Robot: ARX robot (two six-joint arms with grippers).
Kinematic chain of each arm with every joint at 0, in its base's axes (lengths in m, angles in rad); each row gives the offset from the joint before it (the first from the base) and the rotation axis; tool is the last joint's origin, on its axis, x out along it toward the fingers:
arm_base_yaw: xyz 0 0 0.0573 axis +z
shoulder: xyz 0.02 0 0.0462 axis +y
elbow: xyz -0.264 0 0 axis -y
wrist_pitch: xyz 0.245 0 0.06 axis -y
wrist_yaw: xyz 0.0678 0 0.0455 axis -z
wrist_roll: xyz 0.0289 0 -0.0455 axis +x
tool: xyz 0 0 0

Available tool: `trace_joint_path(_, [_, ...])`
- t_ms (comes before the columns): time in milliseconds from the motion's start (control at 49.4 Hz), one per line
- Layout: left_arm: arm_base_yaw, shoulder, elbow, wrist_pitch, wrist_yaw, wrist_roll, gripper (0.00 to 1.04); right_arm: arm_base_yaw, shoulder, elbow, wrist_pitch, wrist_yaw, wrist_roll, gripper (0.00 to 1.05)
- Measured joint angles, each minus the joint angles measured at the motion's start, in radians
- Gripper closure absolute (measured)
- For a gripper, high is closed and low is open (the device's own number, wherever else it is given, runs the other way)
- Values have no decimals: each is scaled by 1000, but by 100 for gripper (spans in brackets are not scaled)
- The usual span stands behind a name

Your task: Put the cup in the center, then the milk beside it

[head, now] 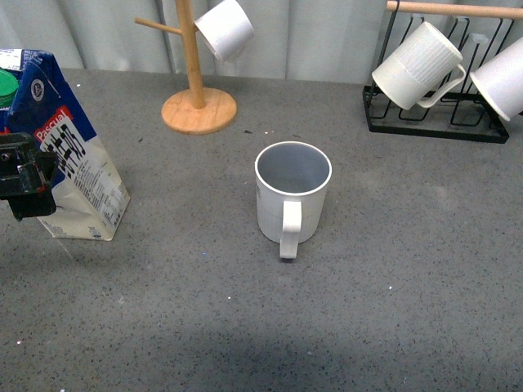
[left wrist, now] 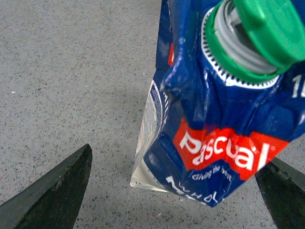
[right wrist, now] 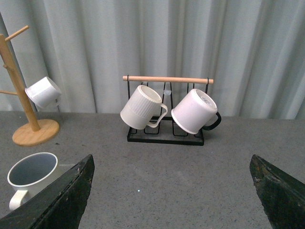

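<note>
A grey speckled table (head: 409, 310) fills the room's foreground, with a pale curtain (right wrist: 190, 43) behind it.

The cup (head: 292, 196) stands upright near the middle of the table. Its open mouth faces up, showing a grey-blue inside, and its long axis is vertical. Its loop handle points toward the robot.

The milk (head: 69, 155) is well to the left of the cup, apart from it, with its base on the table. Its long axis is close to upright but appears to lean, the top tipping toward the left edge of the front view. The green cap (left wrist: 267, 28) sits on the sloped top, and the red "Pascual" label faces the robot's side.

The left gripper (head: 24, 175) hangs beside the lower part of the carton. In the left wrist view its two dark fingers (left wrist: 57, 191) are spread wide with the carton between them, much nearer one finger than the other. Whether that finger touches it I cannot tell.

The right gripper (right wrist: 171, 157) is held above the table, jaws wide apart, with nothing between them.

At the back, a wooden mug tree (head: 198, 90) carries a smooth little mug (head: 225, 28). To the right, a black wire rack (head: 433, 122) holds a ribbed mug (head: 418, 65) and a plain white mug (head: 502, 77).
</note>
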Motion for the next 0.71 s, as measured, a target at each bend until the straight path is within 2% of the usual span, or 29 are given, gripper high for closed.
trace_joint_path(405, [8, 20, 45, -3, 0, -4, 7, 0, 0, 0, 0, 0, 0, 9])
trace_joint_path(486, [8, 21, 46, -1, -7, -4, 17, 0, 0, 0, 0, 0, 0, 9])
trace_joint_path(709, [2, 17, 47, 17, -18, -4, 60, 0, 0, 0, 0, 0, 0, 9])
